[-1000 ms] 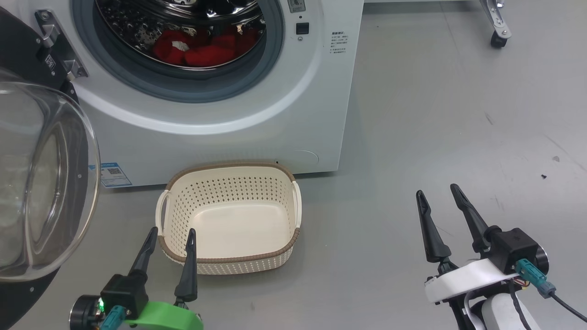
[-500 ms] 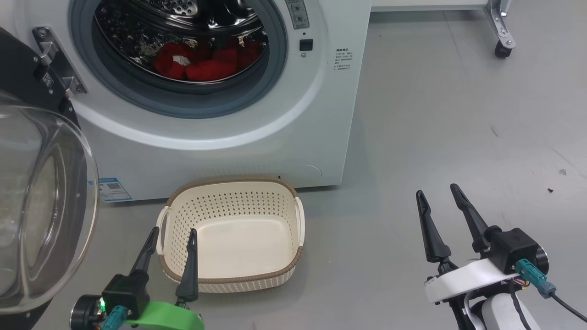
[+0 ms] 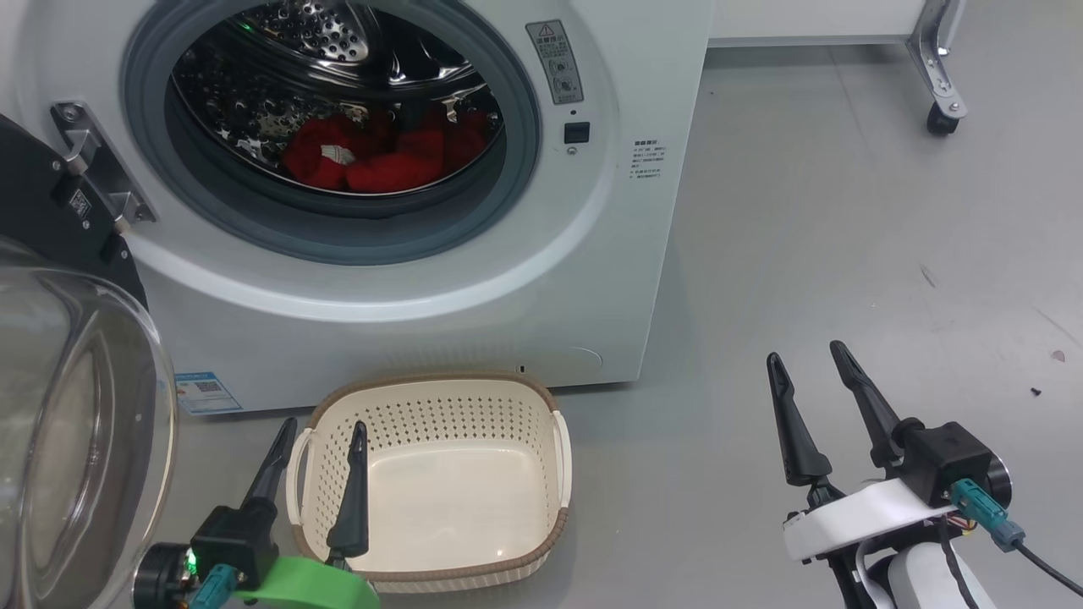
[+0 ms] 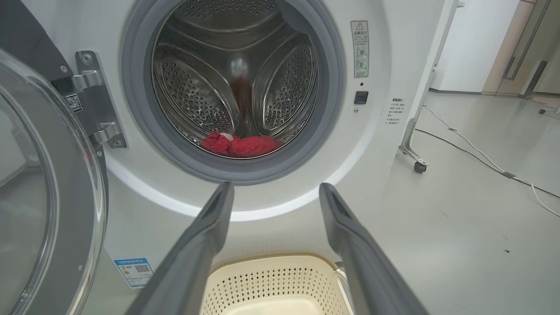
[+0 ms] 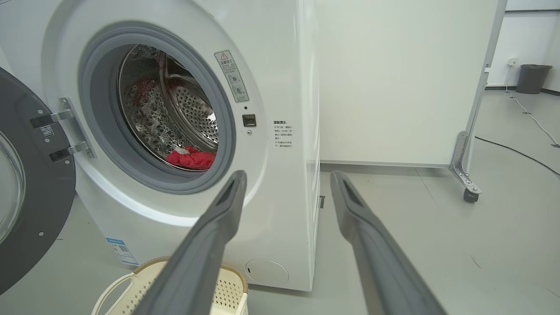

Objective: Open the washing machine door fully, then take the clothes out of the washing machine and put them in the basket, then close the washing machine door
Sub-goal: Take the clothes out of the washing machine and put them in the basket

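The white washing machine (image 3: 525, 279) (image 4: 393, 52) (image 5: 284, 87) stands ahead with its door (image 3: 59, 440) (image 4: 39, 183) (image 5: 26, 188) swung open to the left. Red clothes (image 3: 372, 156) (image 4: 243, 145) (image 5: 191, 159) lie at the bottom of the steel drum. The cream basket (image 3: 431, 541) (image 4: 271, 280) (image 5: 131, 284) sits empty on the floor in front of the machine. My left gripper (image 3: 320, 436) (image 4: 273, 192) hangs open over the basket's left rim. Open too, my right gripper (image 3: 808, 359) (image 5: 286, 179) is over bare floor to the right, holding nothing.
A wheeled metal frame leg (image 3: 939, 76) (image 5: 466, 175) stands on the grey floor right of the machine. Cables (image 4: 481, 162) trail across the floor farther right. A dark bin (image 5: 531, 78) sits by the far wall.
The head camera has tilted up, so the machine and basket sit lower in the picture and more of the drum shows. Both grippers hold their places, open.
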Available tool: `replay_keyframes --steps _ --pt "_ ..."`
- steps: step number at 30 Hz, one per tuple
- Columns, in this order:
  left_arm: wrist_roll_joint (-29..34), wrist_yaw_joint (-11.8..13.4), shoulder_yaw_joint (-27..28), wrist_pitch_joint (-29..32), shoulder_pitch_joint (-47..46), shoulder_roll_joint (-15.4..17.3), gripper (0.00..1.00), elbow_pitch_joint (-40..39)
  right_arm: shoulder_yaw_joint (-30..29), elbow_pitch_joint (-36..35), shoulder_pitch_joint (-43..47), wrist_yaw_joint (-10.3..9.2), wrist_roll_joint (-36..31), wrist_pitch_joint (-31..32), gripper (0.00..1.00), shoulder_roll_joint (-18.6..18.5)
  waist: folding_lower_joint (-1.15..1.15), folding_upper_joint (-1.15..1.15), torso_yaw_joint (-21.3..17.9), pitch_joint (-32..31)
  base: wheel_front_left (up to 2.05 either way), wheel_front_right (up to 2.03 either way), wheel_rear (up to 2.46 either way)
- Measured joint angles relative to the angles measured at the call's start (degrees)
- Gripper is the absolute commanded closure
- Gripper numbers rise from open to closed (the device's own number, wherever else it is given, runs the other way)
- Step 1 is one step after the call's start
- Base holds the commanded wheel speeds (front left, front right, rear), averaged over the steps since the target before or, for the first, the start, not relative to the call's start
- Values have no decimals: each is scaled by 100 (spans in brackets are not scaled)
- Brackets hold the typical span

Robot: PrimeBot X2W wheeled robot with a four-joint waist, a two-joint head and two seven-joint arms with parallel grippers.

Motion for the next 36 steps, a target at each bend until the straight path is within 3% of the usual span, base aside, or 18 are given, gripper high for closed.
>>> replay_keyframes --steps 36 --pt "26 45 -52 3 -5 5 0 -65 -14 -40 59 0 -13 0 0 0 0 0 105 231 17 -17 0"
